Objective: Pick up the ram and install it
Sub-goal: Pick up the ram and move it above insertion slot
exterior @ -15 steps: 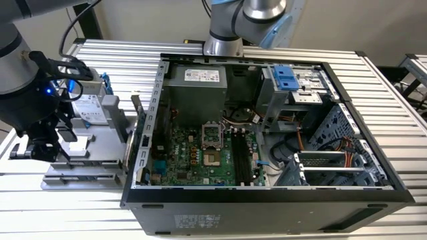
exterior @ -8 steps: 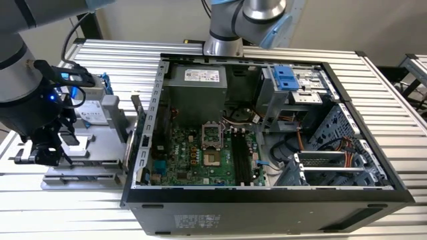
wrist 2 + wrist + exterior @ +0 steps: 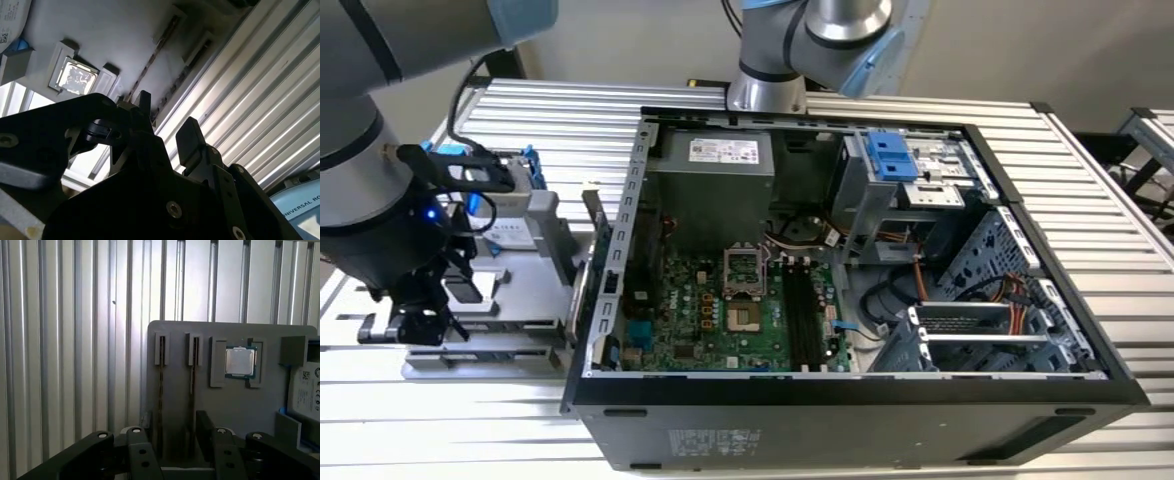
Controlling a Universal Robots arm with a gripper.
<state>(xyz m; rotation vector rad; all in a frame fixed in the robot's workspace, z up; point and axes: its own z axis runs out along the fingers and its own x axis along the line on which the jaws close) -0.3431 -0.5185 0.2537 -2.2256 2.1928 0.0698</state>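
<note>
Pincer [image 3: 174,420] spread (fingers apart) near ram [image 3: 160,385], slotted in grey tray [image 3: 240,410].

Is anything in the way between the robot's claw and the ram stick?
Nothing that I can see. In the first wrist view the open gripper hangs close to the gray holder, where two ram sticks stand on edge in their slots. Only open air lies between the gripper and the sticks.
</note>
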